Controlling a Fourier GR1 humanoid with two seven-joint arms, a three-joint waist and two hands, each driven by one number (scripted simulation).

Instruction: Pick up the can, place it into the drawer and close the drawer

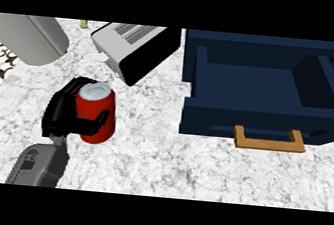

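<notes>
The left hand (70,111) is closed around the red can (97,114), with the fingers wrapped across the can's lower body and the palm against its left side. The can is at the left of the marble counter (195,167), well apart from the dark blue drawer (261,128), which stands open at the right with its wooden handle (269,140) facing the near edge. Status: the grasp appears complete; whether the can is lifted off the counter or rests on it cannot be determined from this steep view. Remaining steps, judged from this layout: carry the can to the right, set it inside the open drawer compartment, release, then push the drawer shut by its front. Orientation: the can stands upright, its silver top end toward the camera and slightly toward the far side, so its long axis runs close to vertical with a slight apparent lean. Only a small bit of the right hand shows, at the right edge. A toaster (135,49) stands beyond the can.
</notes>
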